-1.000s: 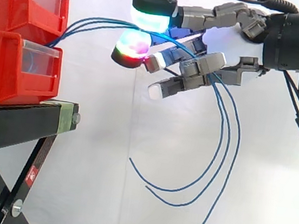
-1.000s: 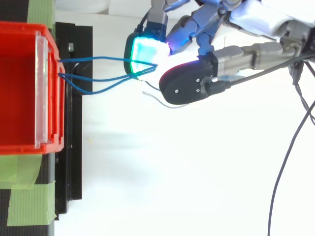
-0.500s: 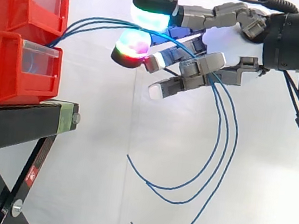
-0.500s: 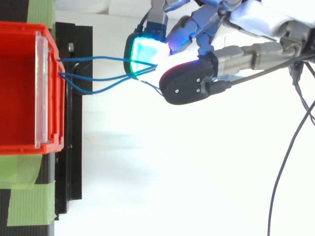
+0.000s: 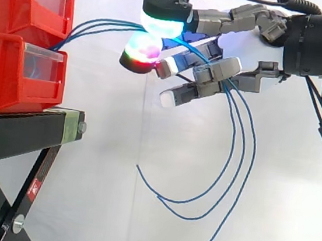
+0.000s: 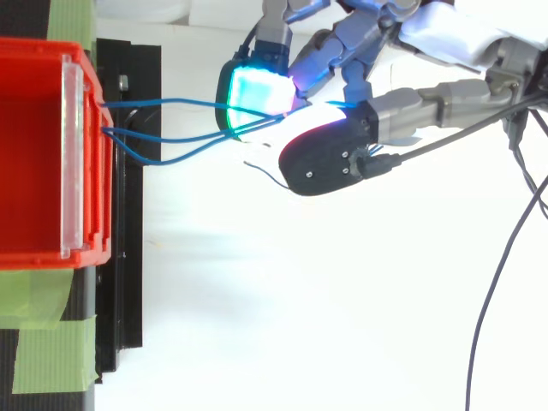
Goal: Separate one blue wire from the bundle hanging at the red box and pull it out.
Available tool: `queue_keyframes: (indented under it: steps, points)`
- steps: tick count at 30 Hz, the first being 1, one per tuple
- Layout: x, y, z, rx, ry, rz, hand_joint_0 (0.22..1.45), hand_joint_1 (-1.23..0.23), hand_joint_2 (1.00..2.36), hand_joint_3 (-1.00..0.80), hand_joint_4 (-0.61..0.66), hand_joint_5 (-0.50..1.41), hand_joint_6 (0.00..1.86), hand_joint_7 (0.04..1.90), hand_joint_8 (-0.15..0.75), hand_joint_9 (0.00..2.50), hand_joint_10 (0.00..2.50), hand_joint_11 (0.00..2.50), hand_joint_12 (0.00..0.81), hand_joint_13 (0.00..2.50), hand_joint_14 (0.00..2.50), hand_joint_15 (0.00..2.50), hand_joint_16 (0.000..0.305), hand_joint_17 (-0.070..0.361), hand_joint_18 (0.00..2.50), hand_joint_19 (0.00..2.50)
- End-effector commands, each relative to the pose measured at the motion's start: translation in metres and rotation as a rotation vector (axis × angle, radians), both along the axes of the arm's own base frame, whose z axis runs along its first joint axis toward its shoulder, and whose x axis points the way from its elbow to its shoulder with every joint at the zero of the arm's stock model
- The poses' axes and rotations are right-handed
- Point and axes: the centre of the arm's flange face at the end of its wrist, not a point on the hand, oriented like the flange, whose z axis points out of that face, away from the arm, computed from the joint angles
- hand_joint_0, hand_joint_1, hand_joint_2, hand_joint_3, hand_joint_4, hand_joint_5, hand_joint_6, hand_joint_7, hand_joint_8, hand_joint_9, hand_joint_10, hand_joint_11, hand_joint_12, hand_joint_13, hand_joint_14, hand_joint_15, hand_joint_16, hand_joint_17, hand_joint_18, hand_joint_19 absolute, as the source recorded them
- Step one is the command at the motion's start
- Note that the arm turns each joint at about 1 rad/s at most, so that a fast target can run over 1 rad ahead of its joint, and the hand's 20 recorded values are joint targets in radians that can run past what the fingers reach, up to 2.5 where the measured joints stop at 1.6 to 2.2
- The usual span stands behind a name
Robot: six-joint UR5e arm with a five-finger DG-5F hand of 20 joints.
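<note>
Horizontally, the hand (image 5: 217, 72) is held out from the arm, with its fingertips directed at two stacked red bins (image 5: 13, 70) carried on a black stand (image 5: 21, 133) beyond them. Three blue wires (image 5: 96, 25) are led from the bins' front to the fingertips and are pinched there between a cyan-glowing pad (image 5: 164, 24) above and a red-and-magenta pad (image 5: 141, 50) below; how many of the three are actually clamped cannot be told. The other fingers are half curled beneath, white-tipped, and the wires are passed among them. Below the hand the wires are hung in long loops against a white curtain (image 5: 99, 148), their free ends turned upward. From above, the wires (image 6: 171, 137) are seen fanned between bin (image 6: 34, 154) and hand (image 6: 330, 163).
</note>
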Motion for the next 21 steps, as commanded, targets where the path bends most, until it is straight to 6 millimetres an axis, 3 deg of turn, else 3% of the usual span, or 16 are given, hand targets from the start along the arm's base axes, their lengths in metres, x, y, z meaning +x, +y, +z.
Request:
queue_keyframes:
  steps: [1, 6, 11, 21]
  points:
    - [0.0, 0.0002, 0.0001, 0.007, -0.002, -0.001, 0.61, -0.7, 1.01, -0.43, 0.22, -0.23, 0.82, 0.95, 0.344, 0.96, 0.01, 1.3, 0.31, 1.4, 0.67, 1.28, 0.055, 0.123, 0.67, 0.63]
    - [0.0, 0.0003, 0.0001, 0.007, -0.002, 0.001, 0.57, -0.56, 1.0, -0.49, 0.23, -0.22, 0.81, 0.97, 0.361, 0.99, 0.01, 1.28, 0.313, 1.41, 0.73, 1.22, 0.056, 0.127, 0.68, 0.63]
    - [0.0003, 0.0018, 0.0001, 0.006, -0.001, 0.001, 0.58, -0.53, 1.0, -0.48, 0.23, -0.22, 0.8, 0.97, 0.363, 1.01, 0.01, 1.28, 0.317, 1.42, 0.73, 1.23, 0.056, 0.127, 0.69, 0.64]
    - [0.0004, 0.0037, -0.0001, 0.007, 0.0, -0.004, 0.65, -0.67, 1.01, -0.35, 0.22, -0.22, 0.82, 0.97, 0.357, 1.03, 0.01, 1.28, 0.307, 1.45, 0.66, 1.28, 0.054, 0.123, 0.71, 0.63]
